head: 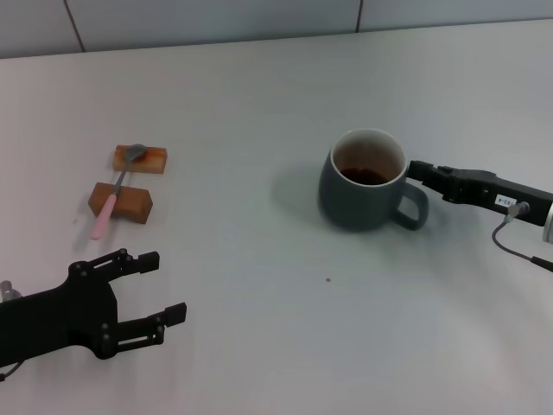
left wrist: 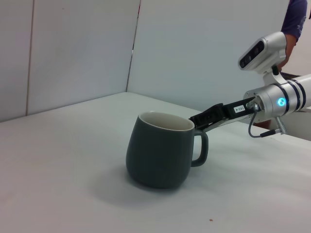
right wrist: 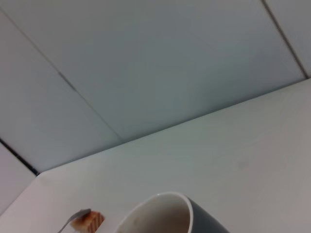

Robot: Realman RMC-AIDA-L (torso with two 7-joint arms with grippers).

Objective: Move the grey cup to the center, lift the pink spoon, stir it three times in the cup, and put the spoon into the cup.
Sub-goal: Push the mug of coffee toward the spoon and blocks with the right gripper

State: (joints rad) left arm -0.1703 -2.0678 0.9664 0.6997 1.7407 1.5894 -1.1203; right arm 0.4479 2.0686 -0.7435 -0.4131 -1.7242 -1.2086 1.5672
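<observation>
The grey cup (head: 363,186) stands right of the table's middle, its handle turned toward my right arm and dark liquid inside; it also shows as the cup (left wrist: 160,155) and the cup rim (right wrist: 160,211). My right gripper (head: 416,170) reaches in from the right, its fingers closed at the top of the handle, by the rim (left wrist: 201,121). The pink spoon (head: 115,192) lies across two wooden blocks at the left, bowl facing away from me; its bowl (right wrist: 77,216) shows far off. My left gripper (head: 164,285) hovers open at the near left, below the spoon.
Two brown wooden blocks (head: 140,158) (head: 121,201) hold the spoon off the white table (head: 259,303). A grey wall runs along the table's far edge. A small dark speck (head: 328,279) lies on the table in front of the cup.
</observation>
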